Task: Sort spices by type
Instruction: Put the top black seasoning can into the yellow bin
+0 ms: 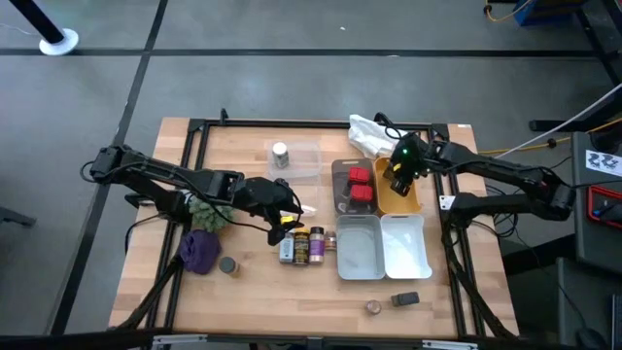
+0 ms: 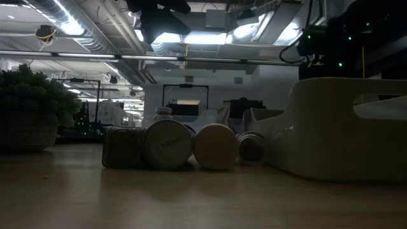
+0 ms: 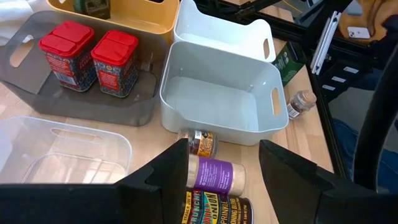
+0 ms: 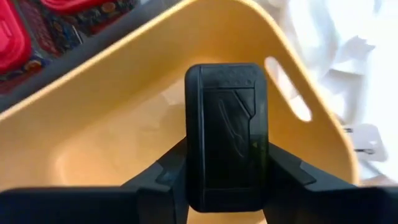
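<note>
Above the yellow bin [image 4: 112, 143], the right gripper [image 4: 227, 186] clamps a dark rectangular tin [image 4: 227, 134], label unreadable; the left gripper [image 3: 224, 168] hovers open over a purple-labelled jar [image 3: 214, 174].

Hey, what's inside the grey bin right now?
Two red square tins stand upright side by side in the grey bin. The rest of its floor looks bare; the corner near the yellow bin is partly hidden.

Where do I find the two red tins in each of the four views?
High view: red tins right of centre, in the grey bin.
Low view: not in it.
Left wrist view: upper left, in the grey bin.
Right wrist view: upper left corner, cut off.
Shared landmark: the yellow bin beside the grey one.
</note>
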`<state>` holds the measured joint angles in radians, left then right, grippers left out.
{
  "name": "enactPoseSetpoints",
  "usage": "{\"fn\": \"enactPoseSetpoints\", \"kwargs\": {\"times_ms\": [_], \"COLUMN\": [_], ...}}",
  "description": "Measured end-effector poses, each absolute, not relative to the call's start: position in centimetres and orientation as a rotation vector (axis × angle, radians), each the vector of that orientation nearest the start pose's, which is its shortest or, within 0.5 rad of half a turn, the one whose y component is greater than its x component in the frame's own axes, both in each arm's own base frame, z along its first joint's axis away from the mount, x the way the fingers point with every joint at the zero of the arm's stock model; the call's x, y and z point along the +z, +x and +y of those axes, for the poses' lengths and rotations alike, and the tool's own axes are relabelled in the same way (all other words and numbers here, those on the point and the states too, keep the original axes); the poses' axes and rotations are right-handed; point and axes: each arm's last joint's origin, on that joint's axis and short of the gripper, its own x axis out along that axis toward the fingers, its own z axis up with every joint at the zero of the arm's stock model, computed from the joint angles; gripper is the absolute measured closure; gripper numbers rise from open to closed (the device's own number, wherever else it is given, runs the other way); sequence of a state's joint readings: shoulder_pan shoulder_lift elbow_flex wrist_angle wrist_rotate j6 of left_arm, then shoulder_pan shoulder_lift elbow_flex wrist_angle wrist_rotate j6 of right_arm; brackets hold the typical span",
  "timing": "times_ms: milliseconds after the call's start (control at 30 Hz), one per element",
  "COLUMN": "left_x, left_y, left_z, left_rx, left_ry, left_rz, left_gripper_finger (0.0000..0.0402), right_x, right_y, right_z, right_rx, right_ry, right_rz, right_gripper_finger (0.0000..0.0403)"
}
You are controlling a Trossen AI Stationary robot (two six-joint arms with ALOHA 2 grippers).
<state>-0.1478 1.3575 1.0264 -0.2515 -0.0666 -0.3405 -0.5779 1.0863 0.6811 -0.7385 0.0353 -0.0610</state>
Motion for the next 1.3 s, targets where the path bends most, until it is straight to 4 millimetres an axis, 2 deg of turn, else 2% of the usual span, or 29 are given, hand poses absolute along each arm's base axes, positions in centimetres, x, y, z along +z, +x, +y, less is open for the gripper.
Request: {"fn": "enactPoseSetpoints", "kwargs": {"times_ms": [400, 1100, 1300], "left_x": [28.5, 28.5, 28.5], "left_y": [29.3, 29.3, 29.3], "left_z": [-4.2, -4.2, -4.2], "left_rx": [0.02, 0.021, 0.021], "left_ry": [-0.268, -0.269, -0.271], "left_rz": [0.586, 0.586, 0.586], "left_gripper_finger": [0.0221, 0.0221, 0.0221], "right_x": [19.1, 19.0, 19.0], "right_y": [15.8, 15.9, 15.8], "right_z": [-10.7, -10.7, -10.7], "right_rx": [-0.493, -0.496, -0.551], "right_ry": [0.295, 0.295, 0.326], "right_rz": [1.176, 1.18, 1.176], "right_gripper_finger": [0.0254, 0.0253, 0.0253]}}
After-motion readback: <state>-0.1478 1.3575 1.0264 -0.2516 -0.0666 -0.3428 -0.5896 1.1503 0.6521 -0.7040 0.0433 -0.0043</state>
